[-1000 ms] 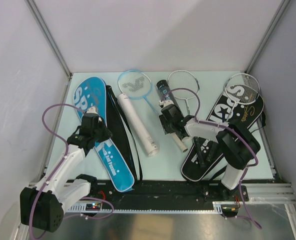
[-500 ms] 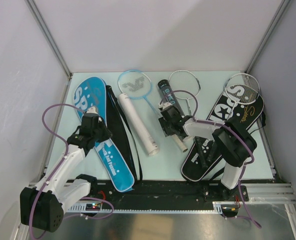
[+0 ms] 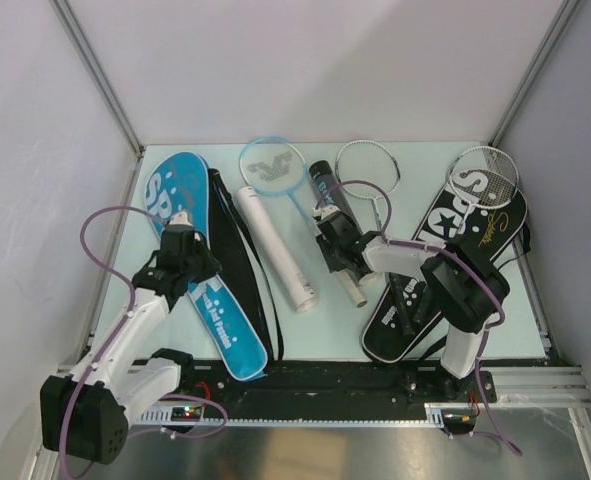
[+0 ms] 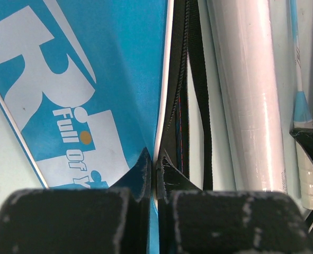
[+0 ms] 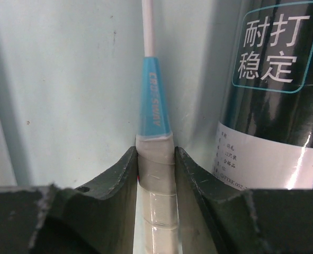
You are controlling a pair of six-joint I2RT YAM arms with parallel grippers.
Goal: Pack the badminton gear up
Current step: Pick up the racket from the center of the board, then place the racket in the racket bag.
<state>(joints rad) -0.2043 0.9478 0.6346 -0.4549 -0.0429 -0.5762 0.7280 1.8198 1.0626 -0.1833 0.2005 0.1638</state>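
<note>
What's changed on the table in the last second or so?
The right gripper closed its jaws onto the white-wrapped handle of the light-blue racket, nudging the handle end slightly left; the black tube beside it shifted a little too. The left gripper stayed shut on the blue cover edge. The white tube and black cover did not visibly move.

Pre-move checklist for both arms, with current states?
1. Grip: right tool straddles the light-blue racket at its wrapped handle, touching both sides: ok.
2. Clearance: black tube lies right beside the handle and may get dragged: not ok.
3. Hold: left tool shut on the blue cover edge: ok.
4. Cover opened enough to take the racket: cannot tell.
5. White tube lies apart from the left tool: ok.
</note>
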